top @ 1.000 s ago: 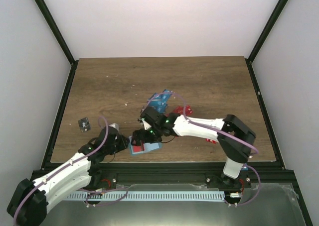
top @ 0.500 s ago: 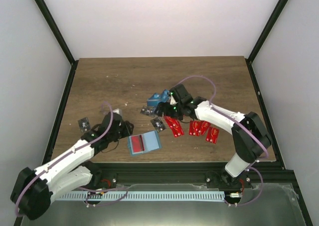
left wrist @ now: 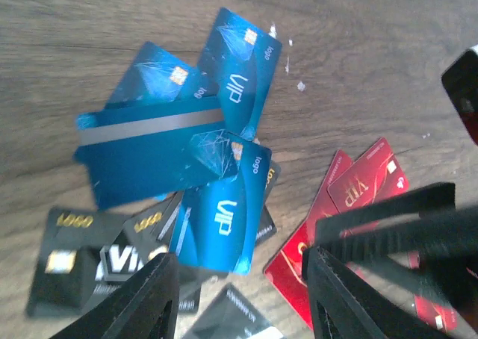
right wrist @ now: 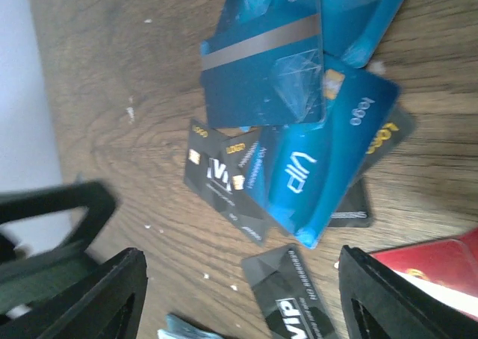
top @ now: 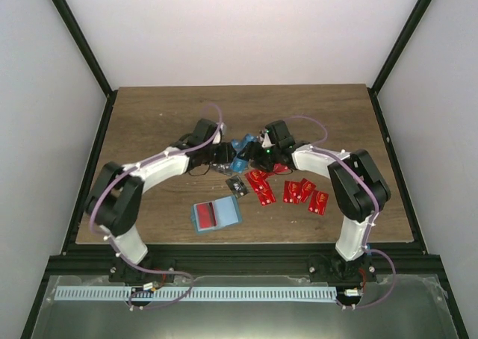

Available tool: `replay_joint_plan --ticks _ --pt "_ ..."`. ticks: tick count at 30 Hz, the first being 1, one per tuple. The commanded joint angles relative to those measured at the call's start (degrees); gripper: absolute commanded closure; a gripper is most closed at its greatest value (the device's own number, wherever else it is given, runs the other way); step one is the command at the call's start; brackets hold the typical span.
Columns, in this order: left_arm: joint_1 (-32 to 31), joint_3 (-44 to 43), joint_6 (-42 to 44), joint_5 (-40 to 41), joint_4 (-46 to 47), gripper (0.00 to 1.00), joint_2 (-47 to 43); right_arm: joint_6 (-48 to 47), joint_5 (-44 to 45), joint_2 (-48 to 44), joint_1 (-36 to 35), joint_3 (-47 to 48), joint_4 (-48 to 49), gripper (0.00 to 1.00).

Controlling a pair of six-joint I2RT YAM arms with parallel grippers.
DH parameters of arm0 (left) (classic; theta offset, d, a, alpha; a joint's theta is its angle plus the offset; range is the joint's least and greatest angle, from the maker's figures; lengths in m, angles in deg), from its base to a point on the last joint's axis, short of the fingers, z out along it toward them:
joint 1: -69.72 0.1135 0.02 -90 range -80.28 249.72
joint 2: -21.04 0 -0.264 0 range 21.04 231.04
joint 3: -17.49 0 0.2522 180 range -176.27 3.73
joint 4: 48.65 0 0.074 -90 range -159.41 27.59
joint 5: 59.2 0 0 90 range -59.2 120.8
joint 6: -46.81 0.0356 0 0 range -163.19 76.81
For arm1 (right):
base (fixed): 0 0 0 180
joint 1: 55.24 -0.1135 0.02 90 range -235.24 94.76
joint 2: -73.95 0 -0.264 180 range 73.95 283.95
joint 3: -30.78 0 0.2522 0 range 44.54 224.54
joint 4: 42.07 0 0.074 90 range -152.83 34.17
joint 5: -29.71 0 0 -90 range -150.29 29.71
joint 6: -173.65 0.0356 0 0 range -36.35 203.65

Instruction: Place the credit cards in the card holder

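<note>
Both arms are reached in over the middle of the bench, noses nearly meeting above a messy heap of blue cards. The left gripper has its jaws partly apart with nothing between them, just cards lying underneath. The right gripper is spread wider and isn't holding anything either. Some black cards poke out from under the heap, and the red cards lie fanned out just right of it. The card holder sits close to the near edge, a bit left of middle, well apart from both grippers, with a red card showing on its left half.
</note>
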Motion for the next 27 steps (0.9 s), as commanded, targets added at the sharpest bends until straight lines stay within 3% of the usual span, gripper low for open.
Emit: replay_joint_plan --ticks 1,6,13,20,27 --pt "1.66 -6.83 6.87 -7.88 -1.37 0.51 8.62 6.01 -5.79 1.82 -0.26 -1.06 8.36 0.3" --pt "2.43 -15.16 9.57 -9.44 -8.38 0.52 17.28 9.39 -6.76 3.57 -0.27 -2.96 12.04 0.34" --pt "3.07 -19.24 10.16 -9.68 -11.51 0.52 22.84 12.19 -9.09 7.0 -0.26 -4.78 17.22 0.41" --pt "2.64 -19.93 9.55 -13.96 -12.94 0.54 27.26 14.25 -7.89 9.1 -0.25 -5.03 19.05 0.44" --pt "1.16 -14.26 7.68 -18.12 -10.04 0.54 25.73 16.99 -9.88 10.94 -0.25 -6.89 25.22 0.49"
